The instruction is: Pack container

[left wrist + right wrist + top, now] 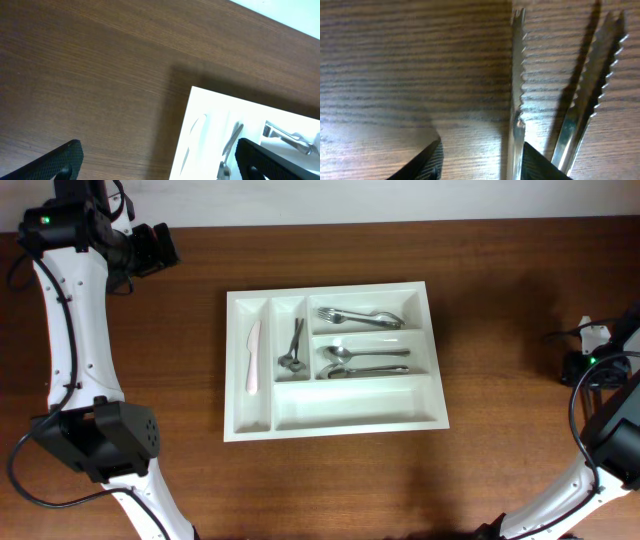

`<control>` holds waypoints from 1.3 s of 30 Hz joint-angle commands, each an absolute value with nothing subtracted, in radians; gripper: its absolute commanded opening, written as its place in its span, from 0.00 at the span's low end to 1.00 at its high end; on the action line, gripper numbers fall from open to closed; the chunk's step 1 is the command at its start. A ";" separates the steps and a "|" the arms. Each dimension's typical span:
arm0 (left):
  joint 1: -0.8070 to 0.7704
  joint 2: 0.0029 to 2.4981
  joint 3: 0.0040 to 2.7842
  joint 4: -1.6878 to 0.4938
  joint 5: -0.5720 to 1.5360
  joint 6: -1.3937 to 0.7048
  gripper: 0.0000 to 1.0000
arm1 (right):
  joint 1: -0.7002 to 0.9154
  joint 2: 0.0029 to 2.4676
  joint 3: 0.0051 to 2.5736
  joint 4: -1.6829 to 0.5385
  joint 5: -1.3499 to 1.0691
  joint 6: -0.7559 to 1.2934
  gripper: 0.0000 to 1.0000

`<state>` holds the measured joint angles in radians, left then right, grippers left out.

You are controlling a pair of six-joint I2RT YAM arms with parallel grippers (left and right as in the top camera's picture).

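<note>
Overhead, the left arm (70,310) runs up the tabletop (500,260) well to the left of the container (335,420), bending at its far end so that the left fingers (65,160) sit beyond the container's far-left corner. They are spread wide with nothing between them, only bare wood and that corner of the container below. The right arm (610,440) rises at the edge of view, well to the right of the container. The right fingers (422,162) are partly apart, low over the wood, and one arm of the serrated metal tongs (518,75) runs between them, close against one finger; whether they grip it I cannot tell.

The container lies flat in the middle of the dark, grained wooden tabletop. It holds a white knife (252,355) in its leftmost narrow compartment, forks (360,317) in the far wide one and spoons (360,360) in the middle wide one. A pale strip shows beyond the tabletop's far edge.
</note>
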<state>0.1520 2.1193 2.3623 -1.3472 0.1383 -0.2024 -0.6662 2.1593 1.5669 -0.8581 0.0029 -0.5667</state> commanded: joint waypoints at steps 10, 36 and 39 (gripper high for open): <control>0.154 2.115 2.375 -1.348 0.134 -0.197 0.99 | -0.669 2.167 1.560 -0.832 -0.022 -0.507 0.21; 0.154 2.115 2.375 -1.348 0.134 -0.197 0.99 | -0.405 2.153 2.020 -1.113 -0.237 -0.557 0.04; 0.154 2.115 2.375 -1.348 0.134 -0.197 0.99 | -0.326 2.153 2.088 -1.167 -0.230 -0.603 0.04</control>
